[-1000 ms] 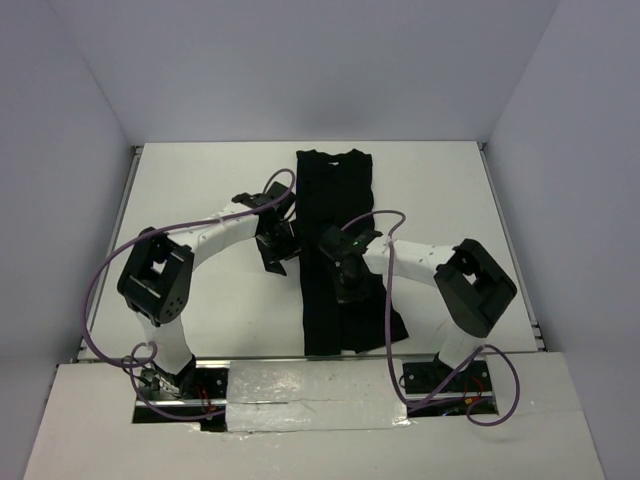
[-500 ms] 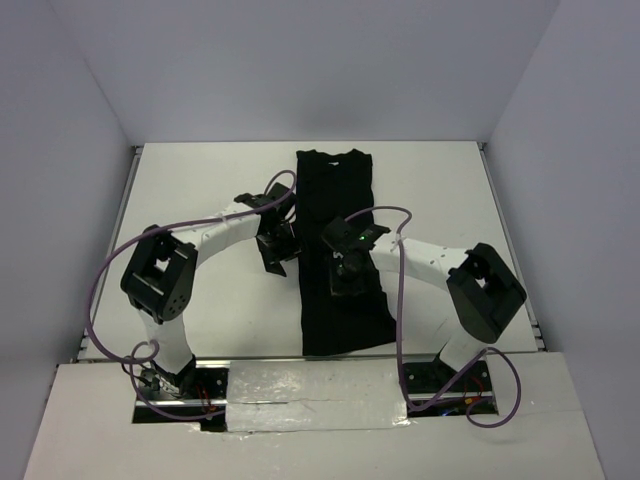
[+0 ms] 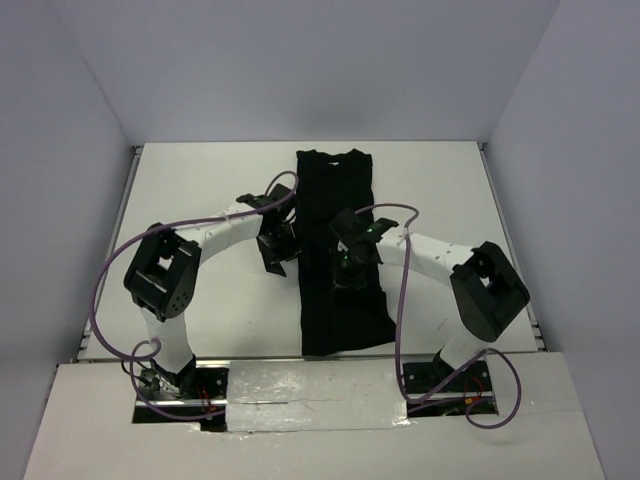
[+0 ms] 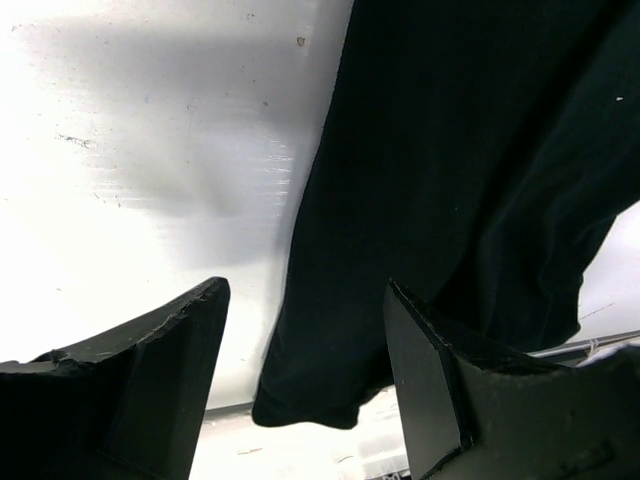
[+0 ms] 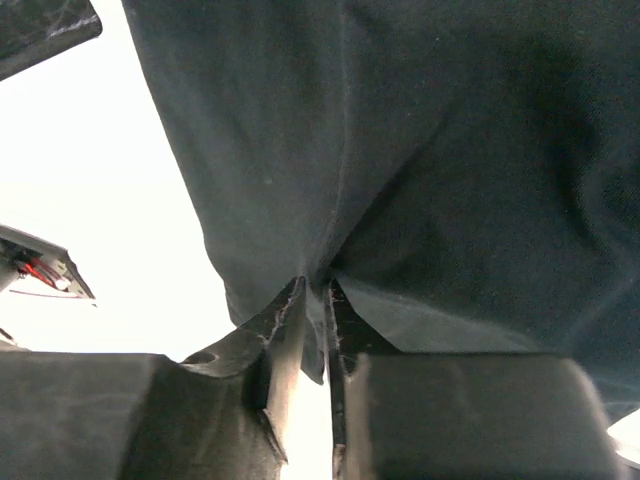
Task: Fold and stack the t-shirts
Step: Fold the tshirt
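- On the white tabletop (image 3: 200,180), the black t-shirt (image 3: 335,190) lies as a long strip, near to far.
- Over its middle, the right hand (image 3: 350,278) narrowly pinches a fold.
- Just left of it, the left hand (image 3: 275,258) gapes wide, empty.

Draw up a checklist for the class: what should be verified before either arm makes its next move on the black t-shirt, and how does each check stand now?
1. Right tool has cloth: a pucker of the plain black soft-cloth t-shirt is pinched in it. Ok.
2. Left tool is open and empty. Ok.
3. Left tool is lined up with the shirt's left edge: the edge runs under its opening in the left wrist view. Ok. Whether it touches the cloth: cannot tell.
4. Shirt forms an even strip on the flat white table: the near end is wider than the far end. Not ok.
5. Right arm's purple cable is clear of the cloth: cannot tell.
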`<action>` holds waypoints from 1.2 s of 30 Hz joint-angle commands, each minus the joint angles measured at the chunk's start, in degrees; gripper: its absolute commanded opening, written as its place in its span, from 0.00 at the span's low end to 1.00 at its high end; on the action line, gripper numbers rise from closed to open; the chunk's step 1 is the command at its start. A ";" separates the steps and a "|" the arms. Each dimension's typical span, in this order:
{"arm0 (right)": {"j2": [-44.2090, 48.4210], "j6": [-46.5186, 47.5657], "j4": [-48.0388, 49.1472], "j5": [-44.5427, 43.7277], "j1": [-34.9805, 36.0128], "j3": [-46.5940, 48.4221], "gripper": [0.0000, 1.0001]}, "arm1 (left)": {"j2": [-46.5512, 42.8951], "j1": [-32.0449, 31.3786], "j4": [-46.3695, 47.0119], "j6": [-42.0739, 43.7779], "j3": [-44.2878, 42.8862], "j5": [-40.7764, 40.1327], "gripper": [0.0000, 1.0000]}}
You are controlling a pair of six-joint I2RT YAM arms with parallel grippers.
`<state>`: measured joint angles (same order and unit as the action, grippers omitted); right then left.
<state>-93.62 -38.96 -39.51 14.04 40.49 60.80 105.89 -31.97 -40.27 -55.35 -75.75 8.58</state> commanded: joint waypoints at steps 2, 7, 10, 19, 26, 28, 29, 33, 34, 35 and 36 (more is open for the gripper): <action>3.71 1.25 -1.35 1.07 -1.46 1.60 0.26 | 1.07 -0.29 0.28 2.09 -1.33 -0.23 0.76; 6.16 4.07 -7.69 -7.09 -3.47 4.33 0.41 | 1.43 -0.99 -0.68 2.18 -3.17 0.65 0.76; 10.03 4.15 -6.47 -8.15 -9.08 0.30 0.41 | 0.03 -1.43 1.06 2.18 -4.49 1.26 0.77; 22.32 3.72 -6.37 -12.80 -11.92 -9.98 0.52 | 7.66 -1.26 14.76 4.03 -21.10 12.47 0.75; 29.53 0.38 -3.30 -7.29 -11.93 -20.69 0.37 | 29.70 -1.52 26.39 -7.39 -42.00 27.52 0.73; 31.30 0.29 -1.38 -5.70 -11.84 -23.16 0.32 | 35.60 -2.05 22.98 -8.63 -48.43 27.46 0.72; 31.74 0.64 0.12 -2.65 -11.84 -23.96 0.31 | 36.84 -2.13 23.04 -8.89 -48.27 27.37 0.70; 30.35 1.61 7.59 1.33 -11.66 -27.04 0.29 | 35.62 -2.22 25.15 -9.77 -41.51 23.87 0.61; 28.78 1.61 8.39 1.34 -11.75 -27.57 0.29 | 35.88 -2.14 24.28 -9.60 -40.98 23.24 0.56; 27.98 1.35 9.52 1.69 -11.75 -27.92 0.28 | 37.27 -2.14 24.19 -9.60 -40.97 22.80 0.54; 27.27 1.08 11.62 1.86 -11.75 -28.36 0.28 | 38.51 -1.87 23.84 -9.42 -41.67 22.45 0.52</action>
<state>-64.60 -37.54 -36.32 13.02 28.36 33.28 144.00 -33.91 -17.30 -64.69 -116.16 32.23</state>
